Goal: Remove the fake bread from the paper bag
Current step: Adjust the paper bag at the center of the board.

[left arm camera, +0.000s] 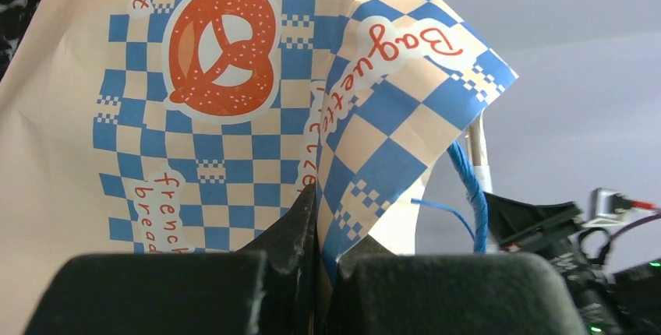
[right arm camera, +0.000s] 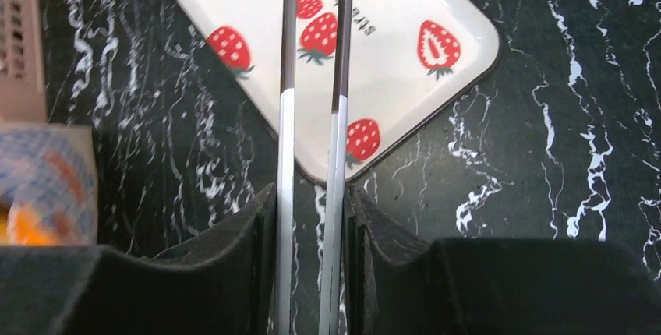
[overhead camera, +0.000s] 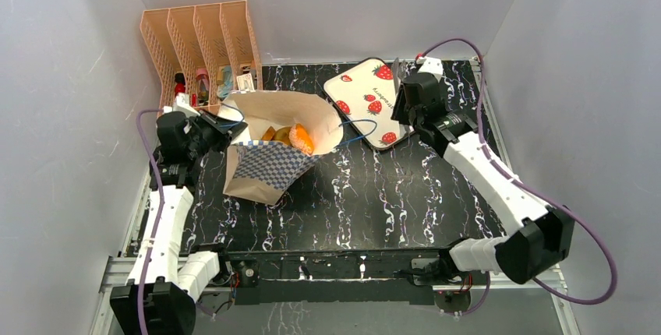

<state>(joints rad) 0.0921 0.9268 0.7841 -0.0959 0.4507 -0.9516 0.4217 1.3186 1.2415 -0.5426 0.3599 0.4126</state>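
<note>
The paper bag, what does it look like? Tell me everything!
The paper bag is cream-tan paper with a blue-and-white chequered band, an orange pretzel picture and a thin blue cord handle. It lies tilted on the black table, mouth open, fake bread inside. The left gripper pinches its edge.

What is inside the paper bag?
Orange-brown fake bread shows at the open mouth of the paper bag; anything deeper is hidden by the paper.

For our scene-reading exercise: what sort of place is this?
Probably a robot test cell: plain grey walls enclosing a marbled table, two bolted arms, and staged props like the paper bag.
</note>
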